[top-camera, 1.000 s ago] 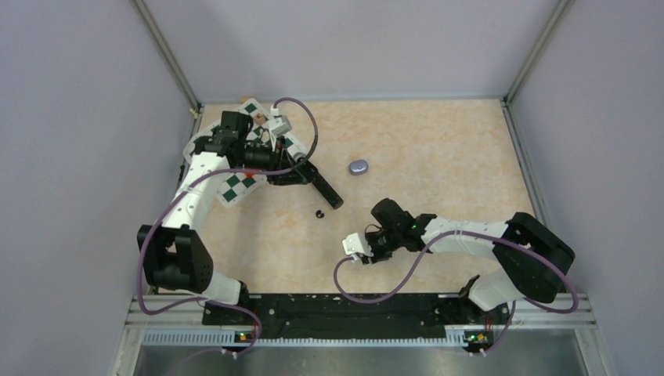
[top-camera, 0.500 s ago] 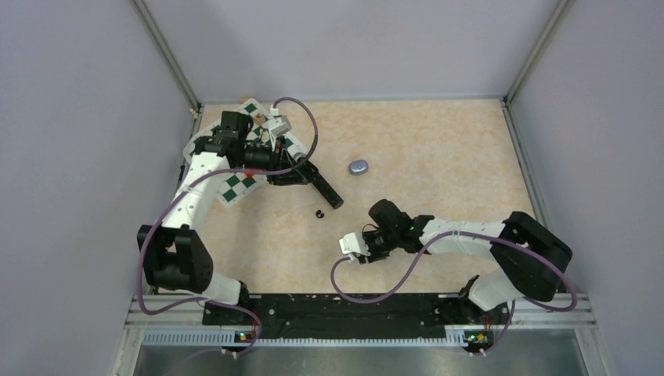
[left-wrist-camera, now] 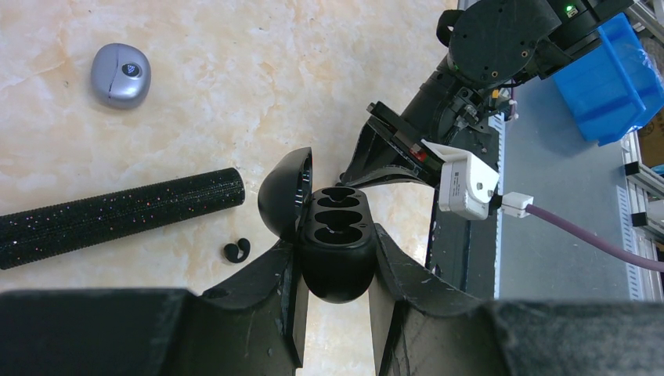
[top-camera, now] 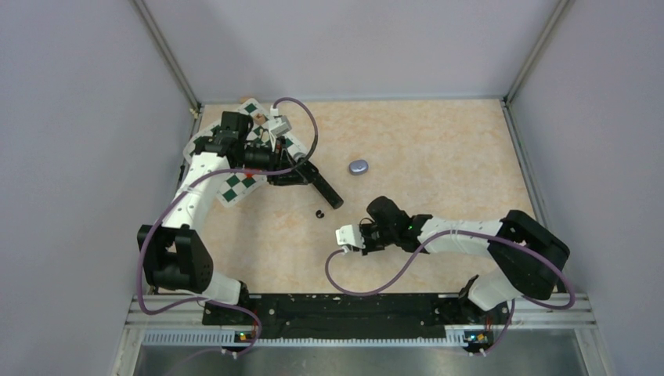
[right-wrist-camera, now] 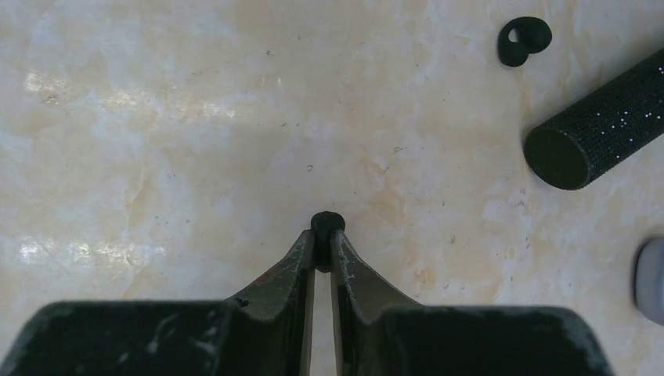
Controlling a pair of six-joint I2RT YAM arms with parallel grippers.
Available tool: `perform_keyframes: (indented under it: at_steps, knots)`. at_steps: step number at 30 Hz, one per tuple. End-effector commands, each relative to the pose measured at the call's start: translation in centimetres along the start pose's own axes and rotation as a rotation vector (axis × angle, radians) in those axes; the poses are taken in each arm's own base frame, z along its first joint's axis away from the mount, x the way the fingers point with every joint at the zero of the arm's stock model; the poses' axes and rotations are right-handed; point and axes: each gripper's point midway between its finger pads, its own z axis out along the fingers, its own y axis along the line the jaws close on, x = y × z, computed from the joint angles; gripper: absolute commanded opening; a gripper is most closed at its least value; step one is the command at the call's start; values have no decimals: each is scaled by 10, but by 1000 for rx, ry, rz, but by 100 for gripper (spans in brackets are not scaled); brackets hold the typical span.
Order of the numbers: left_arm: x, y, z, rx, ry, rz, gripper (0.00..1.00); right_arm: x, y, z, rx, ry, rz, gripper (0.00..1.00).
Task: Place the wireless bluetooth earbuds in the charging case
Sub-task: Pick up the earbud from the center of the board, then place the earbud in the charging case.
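My right gripper (right-wrist-camera: 322,239) is pinched on one tiny glossy black earbud (right-wrist-camera: 326,222) over the marbled beige table surface (right-wrist-camera: 156,157), in its near half. A second black bud (right-wrist-camera: 523,39) lies left of the middle, near one glittery black cylinder (right-wrist-camera: 595,117). My left gripper (left-wrist-camera: 335,243) clamps the glossy black oval case (left-wrist-camera: 338,278), which has its lid open and two empty wells. One closed, smooth grey case (left-wrist-camera: 121,74) lies apart.
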Motion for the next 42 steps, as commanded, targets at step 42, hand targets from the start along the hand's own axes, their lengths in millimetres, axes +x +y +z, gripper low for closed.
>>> perform_keyframes:
  at_steps: [42]
  knots:
    - [-35,-67,89,381,-12,54,0,-159,-129,-226,150,-1076,621,9]
